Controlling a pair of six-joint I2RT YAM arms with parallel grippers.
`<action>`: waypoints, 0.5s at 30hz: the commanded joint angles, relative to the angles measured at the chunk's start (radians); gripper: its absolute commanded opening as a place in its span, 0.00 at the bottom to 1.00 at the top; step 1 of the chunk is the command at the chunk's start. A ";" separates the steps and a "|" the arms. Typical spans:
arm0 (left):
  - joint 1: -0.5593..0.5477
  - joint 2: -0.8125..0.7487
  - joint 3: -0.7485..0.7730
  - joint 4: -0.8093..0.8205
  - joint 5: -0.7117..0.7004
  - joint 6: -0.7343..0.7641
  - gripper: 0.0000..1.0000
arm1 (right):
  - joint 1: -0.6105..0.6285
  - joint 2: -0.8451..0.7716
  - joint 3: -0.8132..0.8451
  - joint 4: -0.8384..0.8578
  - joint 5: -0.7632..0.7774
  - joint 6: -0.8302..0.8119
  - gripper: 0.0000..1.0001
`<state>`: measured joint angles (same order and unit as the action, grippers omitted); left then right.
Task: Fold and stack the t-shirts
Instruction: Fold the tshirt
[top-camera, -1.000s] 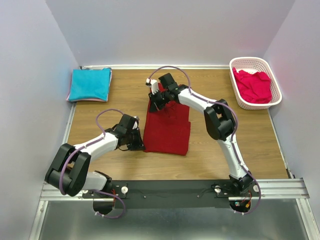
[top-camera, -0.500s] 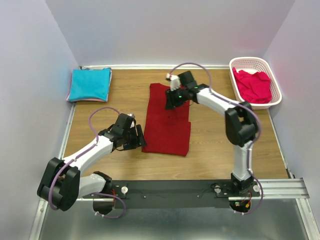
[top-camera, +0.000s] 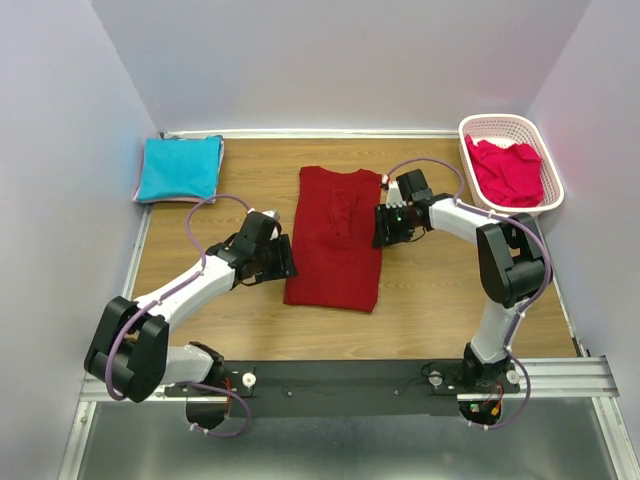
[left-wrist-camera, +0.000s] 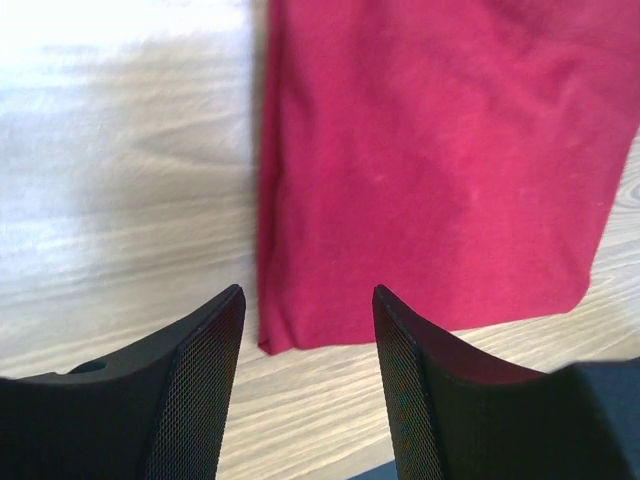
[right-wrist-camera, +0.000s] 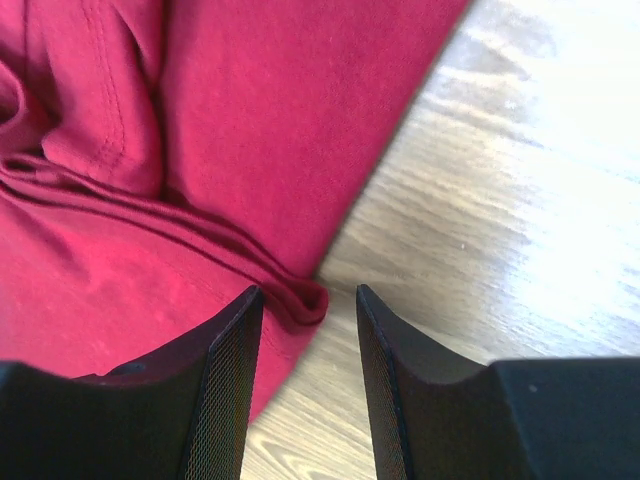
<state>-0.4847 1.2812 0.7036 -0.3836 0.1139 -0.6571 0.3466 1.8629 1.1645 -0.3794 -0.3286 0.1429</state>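
A dark red t-shirt (top-camera: 335, 235) lies as a long folded strip in the middle of the table, seen close up in the left wrist view (left-wrist-camera: 430, 160) and the right wrist view (right-wrist-camera: 200, 130). My left gripper (top-camera: 283, 258) hovers open at its left edge, nothing between the fingers (left-wrist-camera: 200, 400). My right gripper (top-camera: 383, 226) stands open at the shirt's right edge, over a fold bulge (right-wrist-camera: 300, 297). A folded turquoise t-shirt (top-camera: 180, 168) rests at the far left corner. A pinkish-red t-shirt (top-camera: 508, 170) lies crumpled in the basket.
The white latticed basket (top-camera: 478, 125) stands at the far right corner. Side walls close in the table on the left, right and back. Bare wood (top-camera: 450, 290) lies right of the red shirt.
Both grippers let go of the dark red shirt and opened. The right arm swung from the upper part of the shirt's left edge to its right side; the left gripper shifted up along the left edge.
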 joint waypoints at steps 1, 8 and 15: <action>-0.011 -0.002 0.031 0.008 -0.062 0.039 0.62 | -0.009 0.001 -0.025 0.053 0.005 0.021 0.50; -0.011 0.030 0.020 0.025 -0.056 0.043 0.61 | -0.009 0.001 -0.020 0.057 -0.064 0.004 0.21; -0.011 0.035 0.023 0.025 -0.059 0.048 0.60 | -0.009 -0.031 -0.020 0.056 -0.095 0.004 0.00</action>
<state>-0.4915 1.3098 0.7216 -0.3752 0.0822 -0.6250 0.3447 1.8626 1.1580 -0.3367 -0.3866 0.1551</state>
